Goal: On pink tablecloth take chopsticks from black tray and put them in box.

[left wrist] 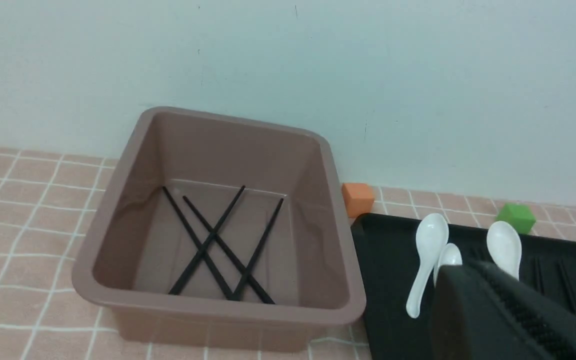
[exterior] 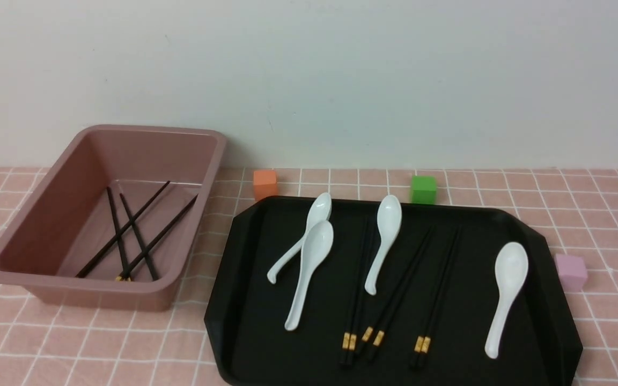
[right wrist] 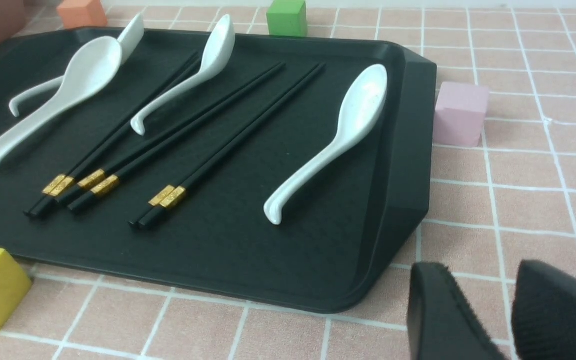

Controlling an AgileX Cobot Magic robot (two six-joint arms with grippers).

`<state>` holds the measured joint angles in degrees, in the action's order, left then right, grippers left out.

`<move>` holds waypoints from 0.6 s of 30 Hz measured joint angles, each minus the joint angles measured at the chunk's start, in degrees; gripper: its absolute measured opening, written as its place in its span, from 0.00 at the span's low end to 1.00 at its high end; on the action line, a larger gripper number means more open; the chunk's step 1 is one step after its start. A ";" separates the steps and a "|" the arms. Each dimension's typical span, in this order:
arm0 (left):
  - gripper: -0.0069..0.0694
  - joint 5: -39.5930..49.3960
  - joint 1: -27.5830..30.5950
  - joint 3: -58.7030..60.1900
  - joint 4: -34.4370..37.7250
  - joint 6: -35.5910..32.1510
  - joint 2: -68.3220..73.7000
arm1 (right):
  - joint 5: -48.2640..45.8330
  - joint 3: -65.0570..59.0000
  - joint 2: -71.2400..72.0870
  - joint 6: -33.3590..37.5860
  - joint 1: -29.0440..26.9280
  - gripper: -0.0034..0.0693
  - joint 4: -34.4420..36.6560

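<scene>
1. Across the front view, three pairs of chopsticks (exterior: 441,289) lie in the black tray (exterior: 475,370); loose ones cross inside the box (exterior: 14,273). Next pair: pinch both sticks together near the gold bands, lift level, clear the spoons (exterior: 507,284).
2. From the left wrist, the left gripper (left wrist: 468,270) is fully closed, holding nothing; open it before descending. The box's rolled rim needs high clearance.
3. At the right wrist, the right gripper (right wrist: 483,280) stands apart, gripping nothing, beside bare pink tablecloth (right wrist: 533,215).
</scene>
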<state>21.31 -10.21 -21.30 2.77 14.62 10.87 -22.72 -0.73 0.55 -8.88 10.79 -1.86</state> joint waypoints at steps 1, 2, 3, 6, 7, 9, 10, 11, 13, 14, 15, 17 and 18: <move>0.07 -0.30 0.00 0.80 0.23 0.00 -1.32 | 0.00 0.00 0.00 0.00 0.00 0.38 0.00; 0.07 -1.33 0.00 3.56 1.07 0.06 -4.17 | 0.00 0.00 0.00 0.00 0.00 0.38 0.00; 0.07 -1.78 0.00 5.28 1.33 0.06 -5.78 | 0.00 0.00 0.00 0.00 0.00 0.38 0.00; 0.07 -2.05 0.00 8.18 1.54 0.06 -7.66 | 0.00 0.00 0.00 0.00 0.00 0.38 0.00; 0.07 -2.07 0.00 9.28 1.59 0.06 -7.94 | 0.00 0.00 0.00 0.00 0.00 0.38 0.00; 0.07 -2.02 0.00 11.30 1.71 0.06 -8.07 | 0.00 0.00 0.00 0.00 0.00 0.38 0.00; 0.07 -1.86 0.00 12.35 1.71 0.06 -8.07 | 0.00 0.00 0.00 0.00 0.00 0.38 0.00; 0.07 -1.81 0.00 12.51 1.71 0.06 -8.07 | 0.00 0.00 0.00 0.00 0.00 0.38 0.00; 0.07 -1.51 0.00 14.43 1.71 0.06 -8.07 | 0.00 0.00 0.00 0.00 0.00 0.38 0.00; 0.07 -1.51 0.00 14.52 1.71 0.06 -8.07 | 0.00 0.00 0.00 0.00 0.00 0.38 0.00; 0.07 -1.36 0.00 15.19 1.41 0.06 -8.07 | 0.00 0.00 0.00 0.00 0.00 0.38 0.00; 0.07 -0.81 0.00 15.57 1.02 0.06 -8.07 | 0.00 0.00 0.00 0.00 0.00 0.38 0.00; 0.07 -0.81 0.00 15.54 1.02 0.06 -8.07 | 0.00 0.00 0.00 0.00 0.00 0.38 0.00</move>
<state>20.50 -10.21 -5.76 3.79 14.67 2.81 -22.72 -0.73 0.55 -8.88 10.79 -1.86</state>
